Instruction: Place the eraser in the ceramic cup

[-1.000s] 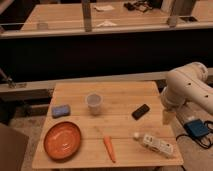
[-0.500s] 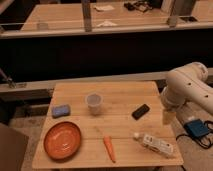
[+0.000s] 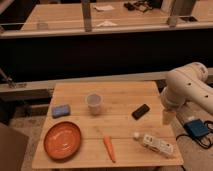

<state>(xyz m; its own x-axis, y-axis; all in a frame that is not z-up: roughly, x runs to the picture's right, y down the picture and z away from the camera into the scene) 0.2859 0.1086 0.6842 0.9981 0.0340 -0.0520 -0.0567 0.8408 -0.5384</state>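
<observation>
**Q:** Gripper position and state?

**A:** The gripper hangs off the table's edge, below the white arm's bulky joint and pointing down. It carries nothing visible. Whether it is released or clenched cannot be told.

**Q:** Where is the eraser relative to it?

**A:** The eraser lies flat on the wood and is the item nearest the gripper, just inboard of it and apart from it. It sits at a diagonal, so the wrist probably needs turning to take it across its narrow width.

**Q:** And the ceramic cup?

**A:** The ceramic cup stands upright with its mouth up, beyond the eraser from the gripper, roughly on the same line. That mouth looks ready to take a drop from above. Nothing lies between the cup and the eraser.

**Q:** Why is the arm parked there?

**A:** Judged as a start pose. It is held off the table, so the whole layout is unobstructed. The pick has not yet begun.

**Q:** Count?

**A:** There are six items on the table, one of each.
- The eraser and the cup.
- One blue pad, farthest from the gripper.
- One orange plate, also on the far side.
- One carrot.
- One white oblong container, lying close below the gripper.

There is one arm and one gripper.
</observation>
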